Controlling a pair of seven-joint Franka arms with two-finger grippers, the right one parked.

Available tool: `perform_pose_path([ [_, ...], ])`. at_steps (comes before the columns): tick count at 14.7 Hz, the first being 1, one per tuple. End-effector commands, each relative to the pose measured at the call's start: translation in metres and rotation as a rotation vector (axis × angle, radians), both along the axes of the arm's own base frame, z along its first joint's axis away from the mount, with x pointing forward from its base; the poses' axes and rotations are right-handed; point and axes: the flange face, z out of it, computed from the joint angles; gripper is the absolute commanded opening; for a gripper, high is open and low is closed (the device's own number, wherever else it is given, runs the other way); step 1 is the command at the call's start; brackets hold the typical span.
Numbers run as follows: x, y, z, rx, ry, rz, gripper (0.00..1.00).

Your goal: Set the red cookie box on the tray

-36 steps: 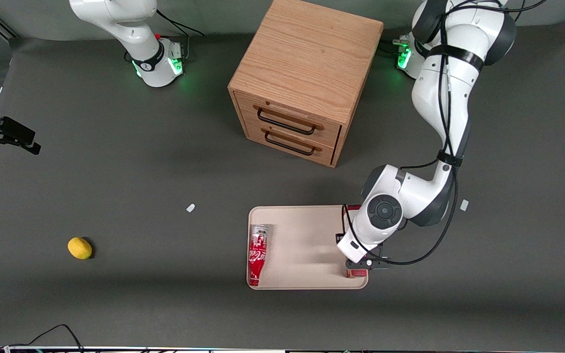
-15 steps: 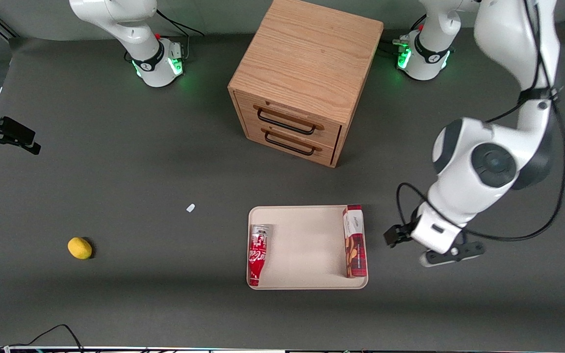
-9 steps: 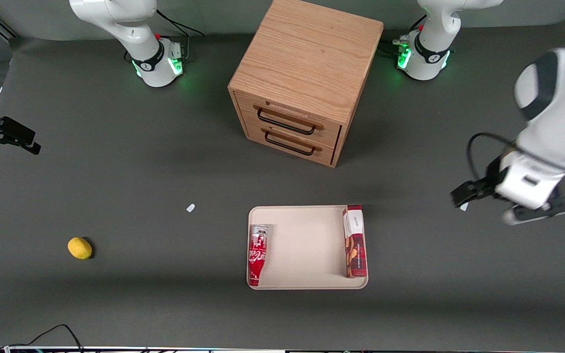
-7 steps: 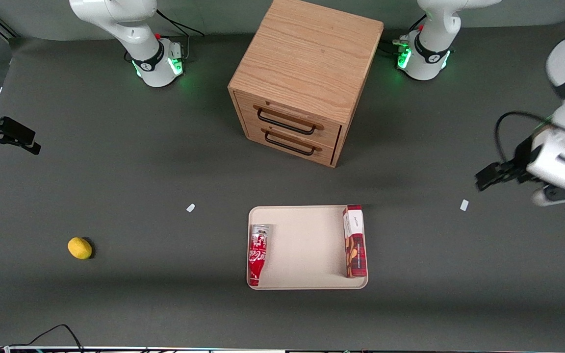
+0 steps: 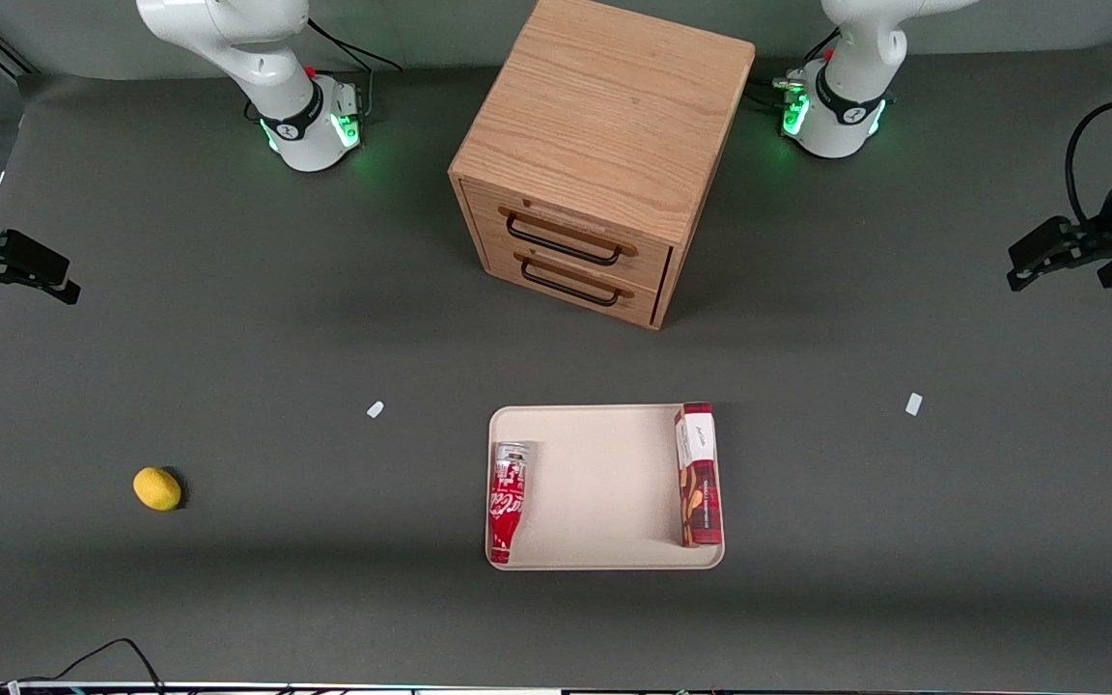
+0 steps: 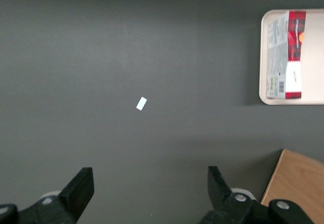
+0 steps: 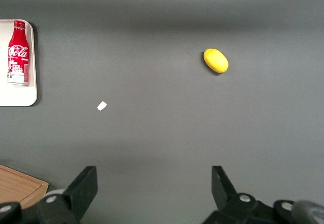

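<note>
The slim dark-red cardboard cookie box (image 5: 699, 475) now lies on the flat beige tray (image 5: 604, 483), let go. The black 2-finger gripper (image 6: 147, 193) has pulled far away toward its own table end, fingers spread, holding nothing. The job looks done.

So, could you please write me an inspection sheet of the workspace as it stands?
Surface: dark grey table, small white scraps.
Job's things: red cookie box lies on its long narrow side in the tray, along the rim toward the working arm's end.
Clutter: red cola bottle in the tray, apart from the box; lemon toward the parked arm's end.
Grippers: gripper open, empty, above bare table at the working arm's end.
Cables: black cable at the table's near edge.
Surroundings: wooden drawer cabinet, both drawers shut.
</note>
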Motion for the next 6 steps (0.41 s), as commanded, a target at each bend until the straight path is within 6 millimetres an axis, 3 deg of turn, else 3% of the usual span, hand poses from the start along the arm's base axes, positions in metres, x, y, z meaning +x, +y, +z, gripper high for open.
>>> perform_pose_path([
  [1, -0.018, 0.003, 0.015, 0.007, 0.024, -0.046, 1.0],
  [6, -0.025, 0.005, 0.03, 0.007, 0.05, -0.052, 1.0],
])
